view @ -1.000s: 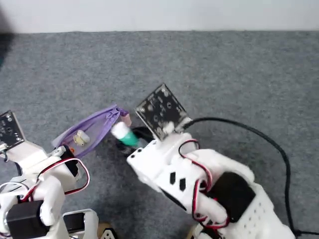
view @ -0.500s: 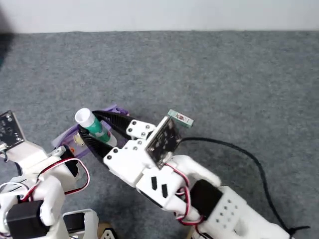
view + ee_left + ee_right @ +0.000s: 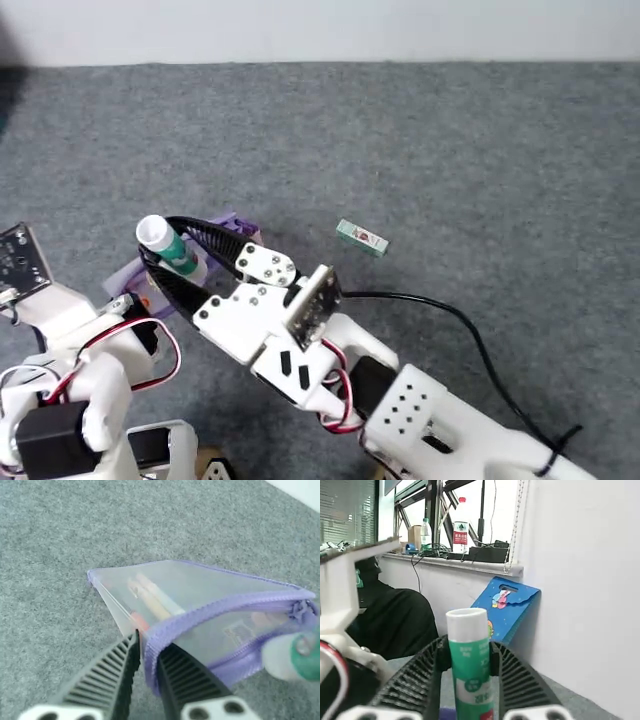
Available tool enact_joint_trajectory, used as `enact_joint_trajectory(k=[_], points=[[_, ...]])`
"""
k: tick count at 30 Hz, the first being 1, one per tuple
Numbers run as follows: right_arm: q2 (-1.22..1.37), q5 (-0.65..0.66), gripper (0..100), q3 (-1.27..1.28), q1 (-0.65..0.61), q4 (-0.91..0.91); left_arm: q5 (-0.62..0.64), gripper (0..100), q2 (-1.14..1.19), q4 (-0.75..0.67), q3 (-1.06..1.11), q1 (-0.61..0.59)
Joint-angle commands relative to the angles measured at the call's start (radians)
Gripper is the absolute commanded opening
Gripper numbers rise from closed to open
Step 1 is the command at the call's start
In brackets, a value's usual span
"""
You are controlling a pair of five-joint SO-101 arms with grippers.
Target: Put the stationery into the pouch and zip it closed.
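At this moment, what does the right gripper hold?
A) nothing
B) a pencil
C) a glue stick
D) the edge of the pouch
C: the right gripper is shut on the green-and-white glue stick, while the left gripper pinches the pouch.

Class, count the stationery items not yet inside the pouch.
2: the glue stick, held by the right gripper at the pouch, and a small green item on the carpet. The arm may hide others.
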Motion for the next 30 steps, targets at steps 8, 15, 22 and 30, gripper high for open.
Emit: enact_joint_trajectory(k=[8, 15, 22, 30], points=[[0.128, 0.014, 0.9, 0.003, 0.039, -0.024, 0.014, 1, 0.009, 0.008, 0.03, -0.008], [0.004, 0.015, 6.6, 0.005, 0.093, 0.245, 0.014, 1, 0.009, 0.008, 0.03, -0.008], [-0.166, 0.014, 17.6, 0.006, 0.087, 0.46, 0.014, 1, 0.009, 0.006, 0.03, -0.003], [-0.211, 0.012, 3.3, 0.011, 0.085, 0.472, 0.014, 1, 0.009, 0.006, 0.03, -0.002]])
